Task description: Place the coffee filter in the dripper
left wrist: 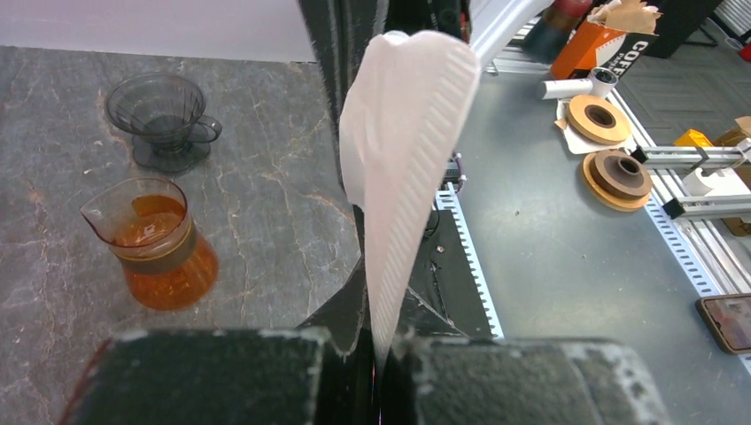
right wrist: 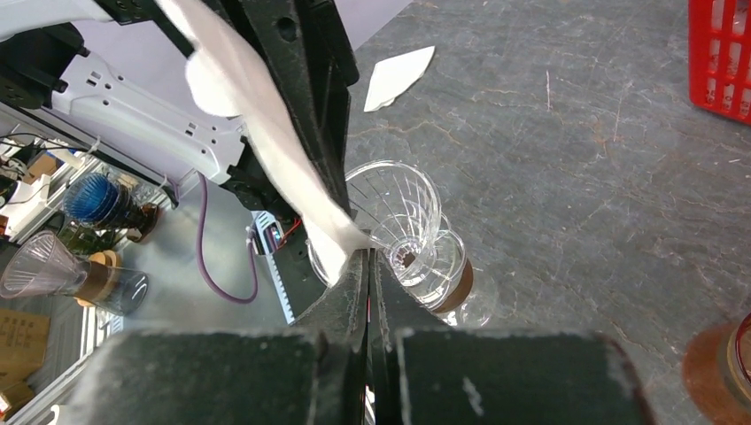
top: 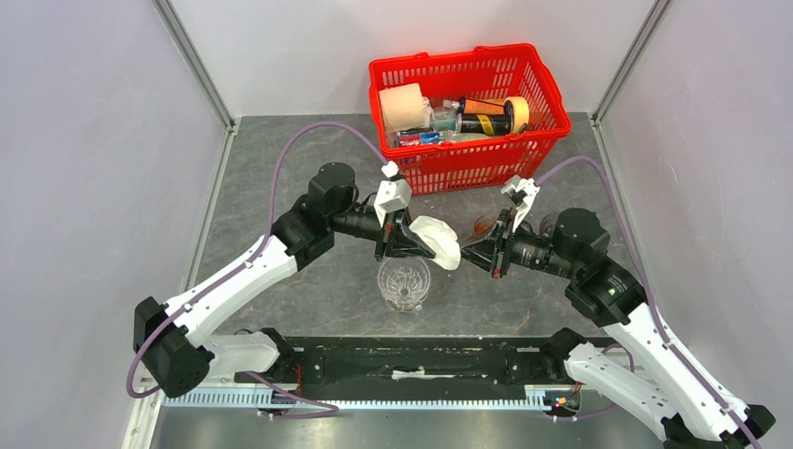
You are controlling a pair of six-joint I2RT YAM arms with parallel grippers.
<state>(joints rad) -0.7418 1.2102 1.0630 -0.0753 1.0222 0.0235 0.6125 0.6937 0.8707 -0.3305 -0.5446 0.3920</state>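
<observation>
A white paper coffee filter [top: 439, 241] hangs in the air between my two grippers, just above and to the right of the clear ribbed dripper [top: 404, 281]. My left gripper [top: 410, 245] is shut on one edge of the filter [left wrist: 403, 177], which stands up from the closed jaws [left wrist: 381, 354]. My right gripper [top: 468, 257] is shut, and its tips pinch the filter's lower corner [right wrist: 345, 239] to the right of the dripper. The right gripper [right wrist: 368, 266] shows no gap between its jaws.
A red basket [top: 468, 154] with bottles and a roll stands at the back. A carafe of orange liquid [left wrist: 159, 243] and a dark smoky cup [left wrist: 164, 119] stand to the right of the dripper. A second filter [right wrist: 398, 75] lies flat on the table. A brown-banded glass [right wrist: 456, 288] sits under the dripper.
</observation>
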